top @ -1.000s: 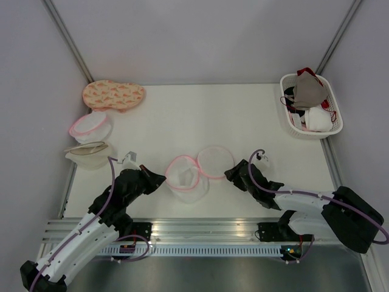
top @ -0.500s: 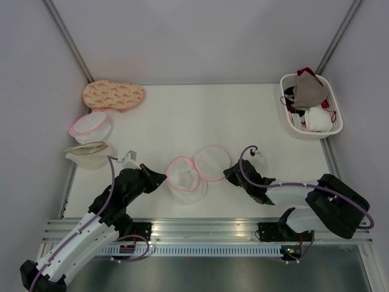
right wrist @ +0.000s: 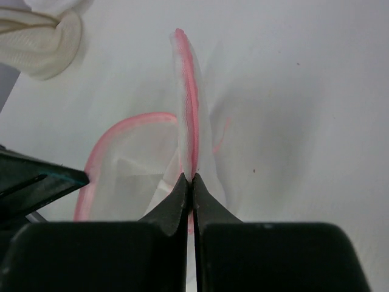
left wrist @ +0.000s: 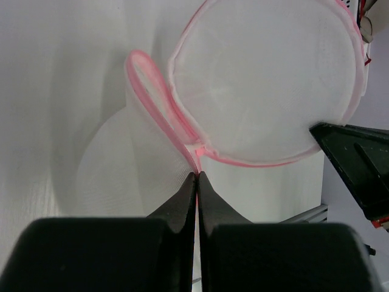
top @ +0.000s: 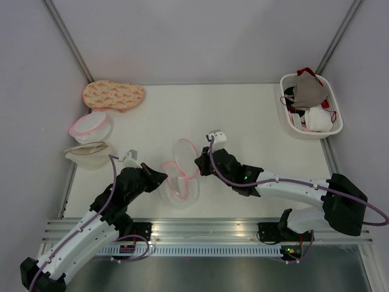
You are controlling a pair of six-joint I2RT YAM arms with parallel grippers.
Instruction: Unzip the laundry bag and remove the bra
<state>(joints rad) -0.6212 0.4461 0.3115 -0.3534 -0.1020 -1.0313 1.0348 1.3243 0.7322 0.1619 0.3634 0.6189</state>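
Observation:
The laundry bag (top: 181,185), white mesh with a pink zipper rim, lies unzipped at the table's near middle. Its round lid (top: 185,157) stands up on edge over the bag body. My left gripper (top: 163,177) is shut on the pink rim at the bag's left side, and the left wrist view shows the rim (left wrist: 196,149) pinched at the fingertips. My right gripper (top: 197,163) is shut on the lid's rim (right wrist: 191,103), holding it upright. The taupe bra (top: 309,91) lies on top of the pile in the basket at the far right.
A white basket (top: 336,115) of garments stands at the back right corner. Along the left edge lie an orange patterned pouch (top: 113,95), a fuller pink-rimmed bag (top: 91,126) and a beige-rimmed mesh bag (top: 88,153), the last one also in the right wrist view (right wrist: 42,36).
My right gripper has shut on the lid's rim and swung left, raising the lid from flat on the table to upright over the bag. The left gripper kept its hold.

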